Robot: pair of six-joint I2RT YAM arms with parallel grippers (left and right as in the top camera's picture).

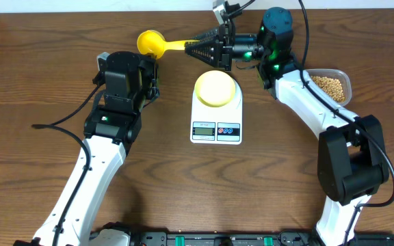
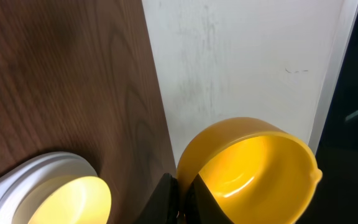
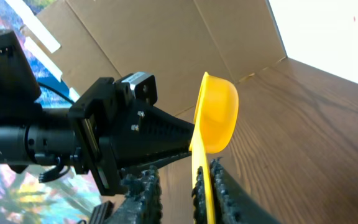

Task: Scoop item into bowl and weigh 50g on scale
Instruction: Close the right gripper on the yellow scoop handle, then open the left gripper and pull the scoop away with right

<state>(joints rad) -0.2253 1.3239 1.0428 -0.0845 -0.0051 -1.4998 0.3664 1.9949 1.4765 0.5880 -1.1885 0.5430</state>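
your beans are all in the clear tub at the far right of the table, beside the right forearm and well apart from the scale. none are in the pale bowl, which sits centred on the scale's platform and looks bare inside, so i judge scooping has not begun. the bowl is on the platform so that weight can be read as beans go in.

further out, behind the scale, the yellow scoop is off the wood and turned on its side, cup toward the left arm, handle running toward the right arm. it looks like a hand-over to you. the left gripper is squeezed fully together with its tips at the cup's rim, and since nothing else props the scoop on edge, i take it that this pinch is what carries it. your right gripper has its toothed fingers narrow on either side of the handle; the right wrist view seems to show a sliver of gap on one side, so i cannot tell whether it has clamped.

nothing written is readable: the scale's display and button marks are too small, and the cardboard behind shows no legible print.
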